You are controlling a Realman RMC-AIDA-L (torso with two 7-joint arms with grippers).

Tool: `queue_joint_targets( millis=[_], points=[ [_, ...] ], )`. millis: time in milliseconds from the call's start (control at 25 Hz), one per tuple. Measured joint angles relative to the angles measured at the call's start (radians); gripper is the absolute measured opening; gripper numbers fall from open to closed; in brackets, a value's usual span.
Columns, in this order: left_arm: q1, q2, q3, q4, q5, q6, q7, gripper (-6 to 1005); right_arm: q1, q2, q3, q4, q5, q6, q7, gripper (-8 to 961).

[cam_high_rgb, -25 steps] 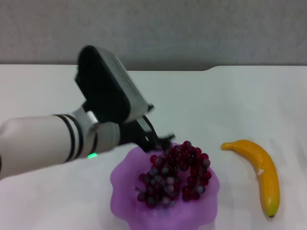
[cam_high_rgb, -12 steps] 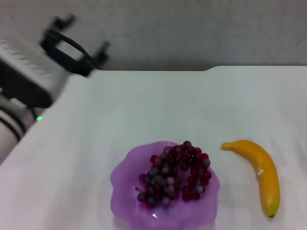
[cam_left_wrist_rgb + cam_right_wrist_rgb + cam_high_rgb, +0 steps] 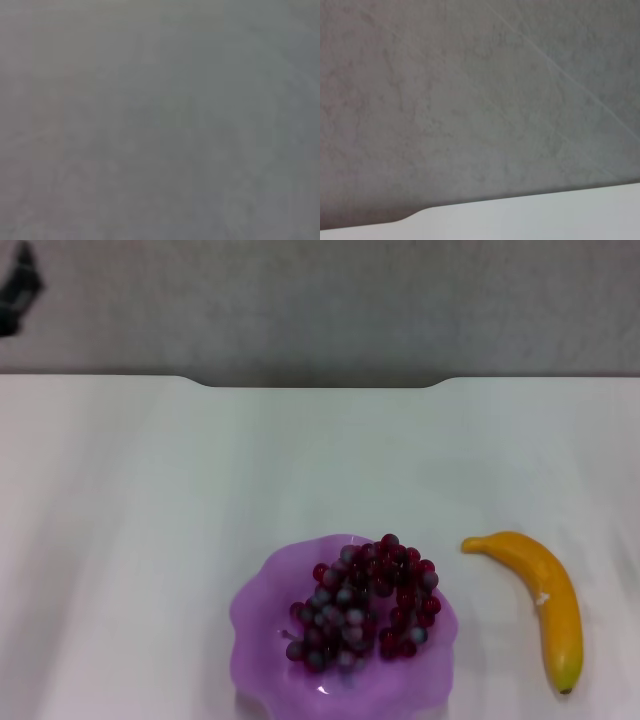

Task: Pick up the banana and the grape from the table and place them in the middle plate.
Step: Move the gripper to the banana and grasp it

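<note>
Grape [image 3: 362, 612] sitting in plate [image 3: 262, 592]; banana [image 3: 540, 602] lying on table [image 3: 300, 470], needing pickup next; end effector states: cannot tell.

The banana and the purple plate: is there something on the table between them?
No. In the head view only a bare strip of white table separates the banana from the purple plate, where the grapes lie.

Grape [image 3: 365, 603] in plate [image 3: 262, 605]; banana [image 3: 540, 601] beside.
</note>
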Motion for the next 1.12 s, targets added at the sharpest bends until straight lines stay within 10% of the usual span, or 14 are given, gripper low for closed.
queue_joint_targets(
  millis=[240, 440, 1120],
  points=[
    [-0.032, 0.112, -0.026, 0.195, 0.205, 0.181, -0.514, 880, 0.0, 0.0, -0.003, 0.0, 0.0, 0.0, 0.0, 564],
    [-0.046, 0.188, -0.03, 0.251, 0.248, 0.087, -0.661, 880, 0.002, 0.0, -0.007, -0.01, 0.0, 0.03, -0.003, 564],
    [-0.023, 0.116, -0.119, 0.053, 0.25, -0.332, -0.405, 880, 0.182, -0.005, 0.166, 0.082, -0.025, 0.565, -0.001, 565]
  ],
)
